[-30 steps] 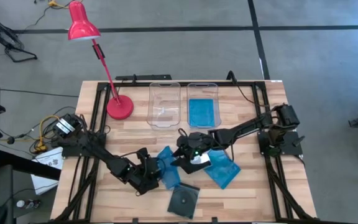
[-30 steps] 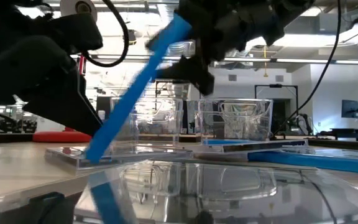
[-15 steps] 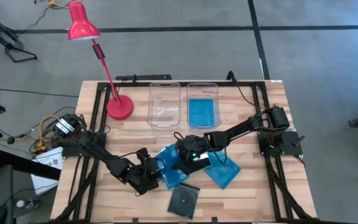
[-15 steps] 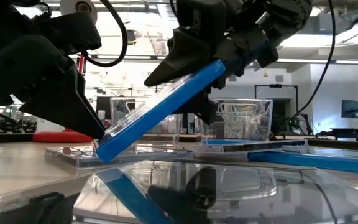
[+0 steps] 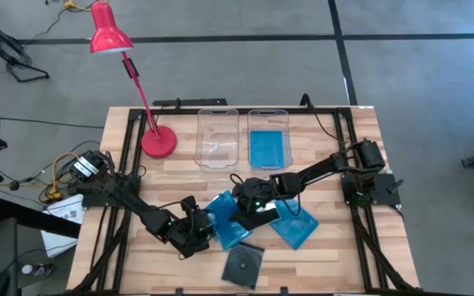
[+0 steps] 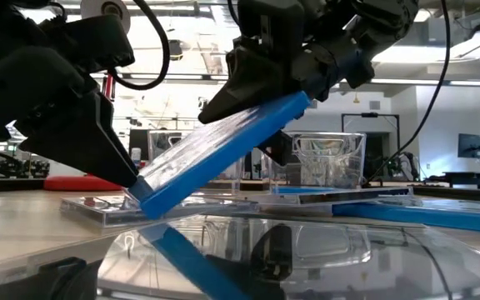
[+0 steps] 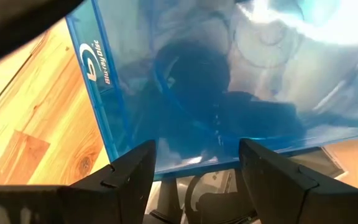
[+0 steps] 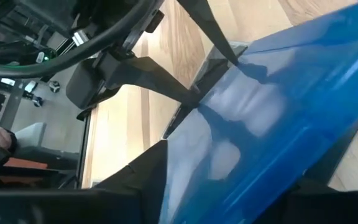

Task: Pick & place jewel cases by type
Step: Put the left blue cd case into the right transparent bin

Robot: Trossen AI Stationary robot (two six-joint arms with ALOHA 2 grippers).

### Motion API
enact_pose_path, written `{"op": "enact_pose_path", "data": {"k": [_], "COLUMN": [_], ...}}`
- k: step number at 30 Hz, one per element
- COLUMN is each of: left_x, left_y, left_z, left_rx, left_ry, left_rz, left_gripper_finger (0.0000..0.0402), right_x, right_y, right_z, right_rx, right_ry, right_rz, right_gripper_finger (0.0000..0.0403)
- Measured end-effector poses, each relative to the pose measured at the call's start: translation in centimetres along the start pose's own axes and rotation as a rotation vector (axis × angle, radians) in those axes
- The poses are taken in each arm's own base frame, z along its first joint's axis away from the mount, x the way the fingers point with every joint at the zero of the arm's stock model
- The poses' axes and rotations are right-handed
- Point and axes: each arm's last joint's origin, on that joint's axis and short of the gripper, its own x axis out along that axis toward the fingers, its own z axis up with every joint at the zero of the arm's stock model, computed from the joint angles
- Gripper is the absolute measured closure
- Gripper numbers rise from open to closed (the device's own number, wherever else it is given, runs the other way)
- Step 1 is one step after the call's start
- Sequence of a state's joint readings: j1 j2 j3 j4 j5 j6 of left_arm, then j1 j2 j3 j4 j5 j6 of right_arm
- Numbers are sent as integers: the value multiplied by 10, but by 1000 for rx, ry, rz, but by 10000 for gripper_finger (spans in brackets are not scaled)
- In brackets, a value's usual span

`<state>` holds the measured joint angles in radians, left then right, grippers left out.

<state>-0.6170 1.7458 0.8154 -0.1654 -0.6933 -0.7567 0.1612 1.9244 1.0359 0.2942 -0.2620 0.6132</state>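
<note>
At the table's near left I have the left gripper (image 5: 197, 232) low over the wood, its fingers spread apart, and one dark finger (image 6: 98, 137) meets the bottom edge of the blue case (image 6: 223, 150) down by the tabletop. From the level camera that case sits tilted, its long edge climbing from a low left end up to a high right end, with the low corner resting on a clear case (image 6: 98, 208) that lies flat. From the left wrist camera its blue face (image 7: 229, 81) fills most of the view, with the spine running along one side. Toward the middle, the right gripper (image 5: 249, 207) is closing on the raised end of the blue case. Nearer the front edge lies a dark case (image 5: 243, 263) flat, showing an empty disc tray. Just right of centre another blue case (image 5: 295, 224) lies flat on the table (image 5: 336, 263). Further back stand an empty clear bin (image 5: 218, 138) and beside it a bin (image 5: 269, 140) holding a blue case. At the far left, a red lamp (image 5: 109, 37).
</note>
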Motion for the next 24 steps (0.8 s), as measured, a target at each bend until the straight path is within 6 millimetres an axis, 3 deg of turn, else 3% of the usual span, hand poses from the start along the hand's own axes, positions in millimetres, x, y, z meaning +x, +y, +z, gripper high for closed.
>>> {"op": "enact_pose_path", "data": {"k": [7,15,24], "left_x": [-1,-9,-33], "left_y": [-1,-7,-18], "left_z": [-1,1,13], "left_rx": [14,74,177], "left_ry": [-2,-23,-63], "left_rz": [-4,20,157], "left_gripper_finger": [175,175,175], "right_x": [0,-1,-22], "right_y": [-2,-2,14], "right_z": [-2,-2,10], "right_rx": [6,-5,-70], "right_ry": [17,22,-19], "right_rz": [-17,-17,-36], "right_gripper_finger": [300,307,323]}}
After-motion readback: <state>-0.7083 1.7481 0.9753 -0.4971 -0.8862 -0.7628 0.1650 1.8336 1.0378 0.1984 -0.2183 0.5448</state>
